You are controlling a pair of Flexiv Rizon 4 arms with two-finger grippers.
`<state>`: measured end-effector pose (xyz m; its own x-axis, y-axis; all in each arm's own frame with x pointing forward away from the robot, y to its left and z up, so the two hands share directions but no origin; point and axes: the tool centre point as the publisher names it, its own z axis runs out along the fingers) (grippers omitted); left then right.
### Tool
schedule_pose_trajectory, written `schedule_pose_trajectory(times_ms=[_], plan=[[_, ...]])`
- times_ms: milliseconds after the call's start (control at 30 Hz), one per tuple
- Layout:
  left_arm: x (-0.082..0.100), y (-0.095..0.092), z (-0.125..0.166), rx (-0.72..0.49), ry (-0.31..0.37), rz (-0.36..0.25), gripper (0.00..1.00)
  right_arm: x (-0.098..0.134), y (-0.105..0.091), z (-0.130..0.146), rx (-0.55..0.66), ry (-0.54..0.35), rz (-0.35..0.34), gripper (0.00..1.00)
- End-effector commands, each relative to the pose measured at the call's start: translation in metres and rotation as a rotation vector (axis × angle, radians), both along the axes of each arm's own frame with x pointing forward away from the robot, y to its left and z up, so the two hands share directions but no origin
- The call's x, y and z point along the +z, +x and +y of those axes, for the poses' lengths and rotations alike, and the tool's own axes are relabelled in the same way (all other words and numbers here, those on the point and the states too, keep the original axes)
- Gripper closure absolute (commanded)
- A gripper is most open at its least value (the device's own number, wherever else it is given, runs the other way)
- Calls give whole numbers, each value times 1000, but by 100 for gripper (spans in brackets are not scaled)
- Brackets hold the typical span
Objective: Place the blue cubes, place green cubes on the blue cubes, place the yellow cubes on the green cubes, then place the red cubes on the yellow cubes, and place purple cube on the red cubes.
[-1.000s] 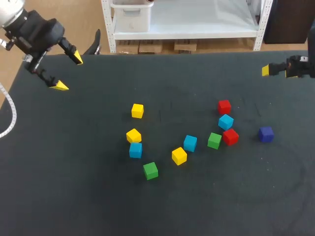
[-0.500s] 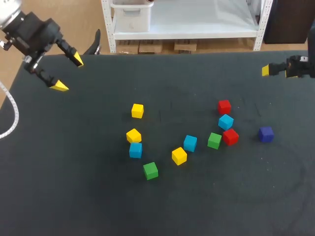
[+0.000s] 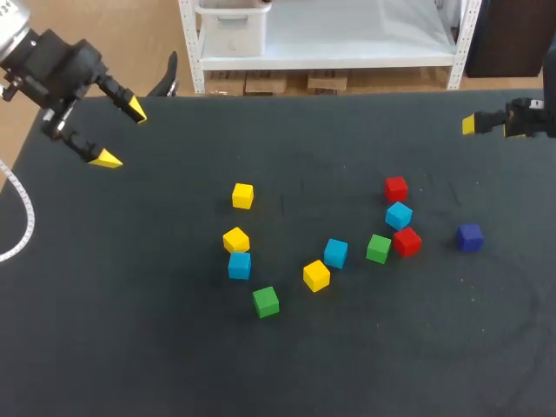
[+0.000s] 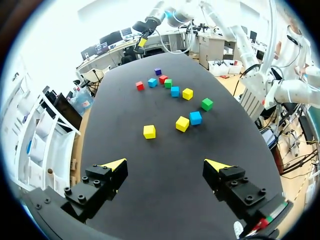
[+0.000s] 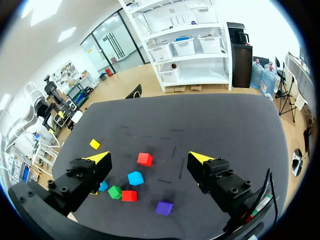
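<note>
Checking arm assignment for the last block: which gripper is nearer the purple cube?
Right. The right gripper hangs open near the table's far right edge, not far behind the purple cube; the left gripper is open at the far left corner, well away from it.

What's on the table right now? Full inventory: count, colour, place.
blue cubes: 3, light blue, spread left to right across the cluster
green cubes: 2, green, one nearest the robot, one beside the nearer red cube
yellow cubes: 3, yellow, two at the cluster's left, one in the middle
red cubes: 2, red, right part of the cluster, a blue cube between them
purple cube: 1, purple, alone, rightmost
table: 1, black, nothing stacked on it
left arm: 1, black, far left corner, jaws open, empty
right arm: 1, black, far right edge, jaws open, empty
</note>
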<state>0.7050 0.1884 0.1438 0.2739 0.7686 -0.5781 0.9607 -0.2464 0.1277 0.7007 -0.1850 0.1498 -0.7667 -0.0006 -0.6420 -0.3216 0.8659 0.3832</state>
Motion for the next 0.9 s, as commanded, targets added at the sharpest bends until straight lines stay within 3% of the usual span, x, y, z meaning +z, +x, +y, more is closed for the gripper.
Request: schedule_pose_trajectory(times_ms=[33, 567, 633, 700, 900], plan=[[1, -5, 3, 13, -7, -46, 0, 0, -1, 0, -2, -2, 0, 0], [1, -5, 3, 13, -7, -46, 0, 0, -1, 0, -2, -2, 0, 0], [1, -5, 3, 13, -7, -46, 0, 1, 7, 3, 173, -50, -11, 0], [1, -5, 3, 13, -7, -46, 0, 3, 14, 4, 312, -45, -63, 0], [1, -5, 3, 13, -7, -46, 0, 4, 29, 5, 666, -124, -81, 0]])
